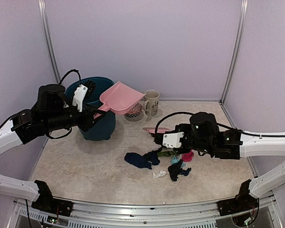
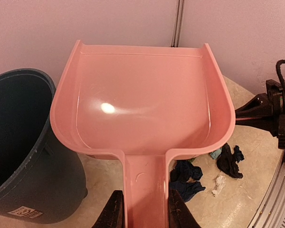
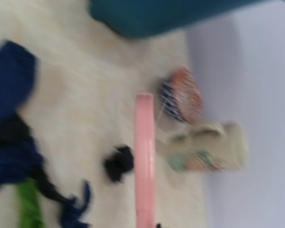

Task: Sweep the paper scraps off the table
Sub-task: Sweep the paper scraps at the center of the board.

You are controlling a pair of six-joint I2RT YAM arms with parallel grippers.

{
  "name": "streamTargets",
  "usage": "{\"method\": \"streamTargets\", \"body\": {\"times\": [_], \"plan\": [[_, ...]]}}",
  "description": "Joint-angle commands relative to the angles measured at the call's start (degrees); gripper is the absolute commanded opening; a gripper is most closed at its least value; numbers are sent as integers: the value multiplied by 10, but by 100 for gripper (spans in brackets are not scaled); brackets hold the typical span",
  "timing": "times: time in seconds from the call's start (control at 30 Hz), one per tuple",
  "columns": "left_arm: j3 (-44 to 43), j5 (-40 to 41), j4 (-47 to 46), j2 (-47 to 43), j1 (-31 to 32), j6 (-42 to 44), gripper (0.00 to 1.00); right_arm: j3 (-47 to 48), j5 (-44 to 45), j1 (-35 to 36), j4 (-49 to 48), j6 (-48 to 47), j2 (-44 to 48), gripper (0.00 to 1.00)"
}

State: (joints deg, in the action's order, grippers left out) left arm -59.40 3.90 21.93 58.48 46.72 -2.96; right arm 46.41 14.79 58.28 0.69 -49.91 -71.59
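Paper scraps lie in a loose heap on the table [image 1: 85, 166]: a navy one [image 1: 137, 160], a black one [image 1: 178, 171], a white one [image 1: 159, 174], magenta [image 1: 187, 156] and green [image 1: 166, 153]. My left gripper [image 1: 91, 115] is shut on the handle of the pink dustpan [image 1: 119, 97], which hangs empty in the air beside the bin. In the left wrist view the dark fingers [image 2: 115, 211] clamp the dustpan [image 2: 142, 95] handle, with navy scraps [image 2: 185, 178] below. My right gripper [image 1: 156, 137] is shut on a pink brush [image 1: 157, 129] just behind the heap. The blurred right wrist view shows the brush [image 3: 145, 156] over a black scrap [image 3: 118, 164].
A dark teal bin [image 1: 97, 128] stands at the back left, beside the dustpan. A cream mug [image 1: 151, 102] and a patterned bowl [image 1: 134, 113] stand by the back wall. Lilac walls close three sides. A metal rail [image 1: 142, 209] runs along the front edge.
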Motion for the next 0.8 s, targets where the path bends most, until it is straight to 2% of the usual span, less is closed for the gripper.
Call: {"method": "streamTargets", "body": {"times": [0.0,0.33,0.53,0.77], "plan": [[-1,-3,-9,2,3,-2,0,7,90,-29,-65,-9,-28,0],[-10,-18,3,15,4,-5,0,78,58,-106,-133,0,-205,0],[-10,-17,5,18,5,-5,0,125,19,-119,-138,0,-290,0],[-8,-11,5,16,5,-4,0,135,-50,-109,-96,15,-316,0]]}}
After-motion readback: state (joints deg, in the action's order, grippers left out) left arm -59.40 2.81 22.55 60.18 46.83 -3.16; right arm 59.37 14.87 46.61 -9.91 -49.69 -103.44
